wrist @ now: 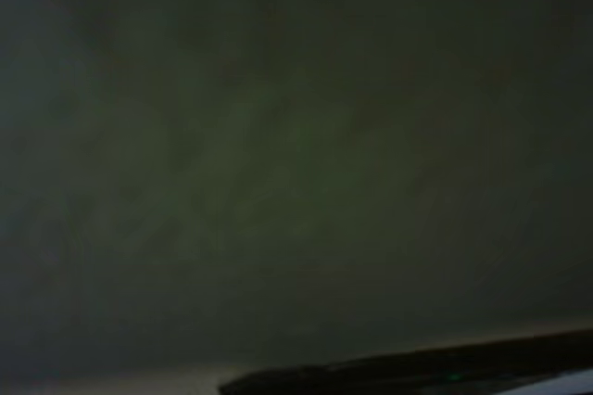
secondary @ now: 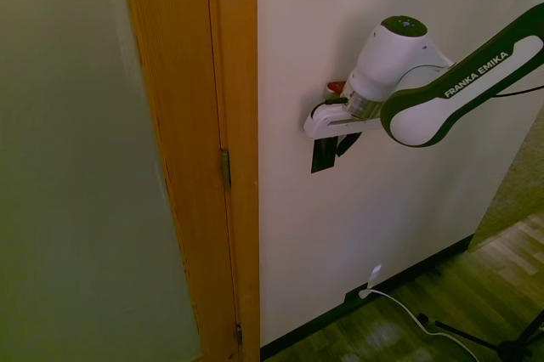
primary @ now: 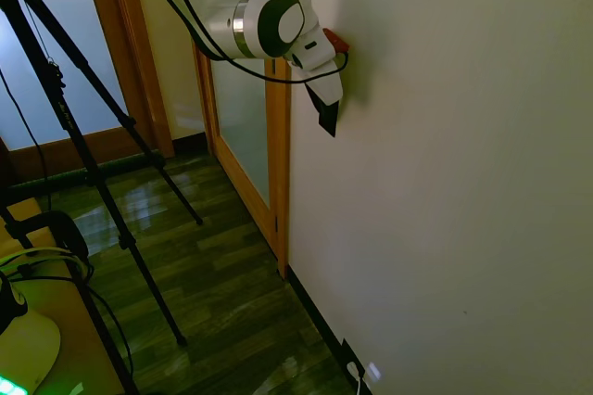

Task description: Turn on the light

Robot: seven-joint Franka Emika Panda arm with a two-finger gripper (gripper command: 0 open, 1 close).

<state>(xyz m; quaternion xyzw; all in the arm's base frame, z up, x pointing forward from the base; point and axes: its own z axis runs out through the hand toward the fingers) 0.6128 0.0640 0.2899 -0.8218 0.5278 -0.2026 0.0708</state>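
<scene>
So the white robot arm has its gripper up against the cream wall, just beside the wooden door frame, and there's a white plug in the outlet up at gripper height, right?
Not quite: the white plug sits in the dark outlet low down by the baseboard, well below the gripper, as the second exterior view shows. The rest holds: the gripper is against the cream wall beside the wooden door frame.

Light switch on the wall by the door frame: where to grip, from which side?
Probably not grippable: the switch looks like a flat, upright black plate flush on the wall, with no edge to pinch. Better to push its face, coming straight at the wall. The gripper hangs right by it.
</scene>
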